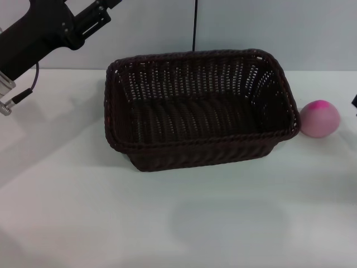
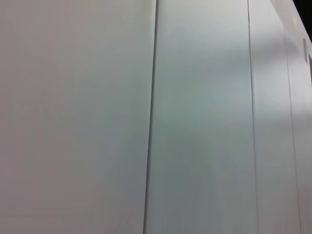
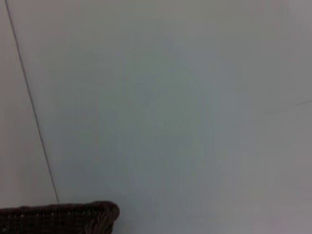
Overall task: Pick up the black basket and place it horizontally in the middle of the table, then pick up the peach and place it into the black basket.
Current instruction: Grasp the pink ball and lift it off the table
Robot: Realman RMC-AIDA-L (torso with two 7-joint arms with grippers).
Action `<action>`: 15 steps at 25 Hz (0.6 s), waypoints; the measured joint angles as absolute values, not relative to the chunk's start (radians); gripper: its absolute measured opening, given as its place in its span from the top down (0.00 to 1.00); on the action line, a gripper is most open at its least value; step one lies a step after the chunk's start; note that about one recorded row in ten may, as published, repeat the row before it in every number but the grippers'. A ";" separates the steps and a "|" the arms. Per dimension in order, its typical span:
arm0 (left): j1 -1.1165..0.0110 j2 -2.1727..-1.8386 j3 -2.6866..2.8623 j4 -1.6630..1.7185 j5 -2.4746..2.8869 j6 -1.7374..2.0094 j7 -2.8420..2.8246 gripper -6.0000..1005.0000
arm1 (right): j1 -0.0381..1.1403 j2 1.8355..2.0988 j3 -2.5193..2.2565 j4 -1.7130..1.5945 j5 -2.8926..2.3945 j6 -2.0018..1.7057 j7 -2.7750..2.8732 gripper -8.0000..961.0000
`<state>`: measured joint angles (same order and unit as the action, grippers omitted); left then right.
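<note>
On my head view, the left arm (image 1: 44, 30) sits raised at the far upper left, above the back left part of the desk (image 1: 167, 223) and well apart from everything on it. I see its dark body and some fittings, but not the fingertips, so I cannot tell how the left gripper stands. Its wrist camera gives me only a pale panelled wall (image 2: 195, 122) with thin vertical seams.

Moving right, the black basket (image 1: 195, 151) rests upright on the white desk, roughly in the middle, with its long side running across my view. Its open mouth faces up and I can look straight down onto the woven floor inside, which holds nothing. The braided rim runs unbroken around the rounded corners.

Further right, the peach (image 1: 319, 118) lies on the desk just beside the basket's right end, close to the rim or perhaps brushing it; I cannot say which. Its magenta tip points up and towards the back.

At the far right edge I get only a small dark sliver (image 1: 355, 101) at the frame's border, near the peach; I cannot make out what it is, and the right gripper's opening is not something I can read. The right wrist camera shows the same pale wall and one corner of the basket rim (image 3: 73, 217).
</note>
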<state>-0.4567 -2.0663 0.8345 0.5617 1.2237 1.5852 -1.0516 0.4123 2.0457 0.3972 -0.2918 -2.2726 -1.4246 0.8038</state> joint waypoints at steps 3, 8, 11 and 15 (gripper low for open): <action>-0.459 -2.066 0.834 0.555 1.223 1.586 -1.051 0.34 | 0.420 2.048 0.378 -0.292 -2.274 -1.401 0.801 0.28; -0.466 -2.066 0.834 0.545 1.219 1.586 -1.051 0.34 | 0.441 2.054 0.317 -0.286 -2.273 -1.352 0.800 0.21; -0.470 -2.066 0.833 0.543 1.218 1.586 -1.051 0.34 | 0.461 2.063 0.280 -0.284 -2.273 -1.313 0.799 0.21; -0.476 -2.066 0.829 0.531 1.218 1.586 -1.049 0.34 | 0.475 2.066 0.237 -0.271 -2.272 -1.267 0.798 0.21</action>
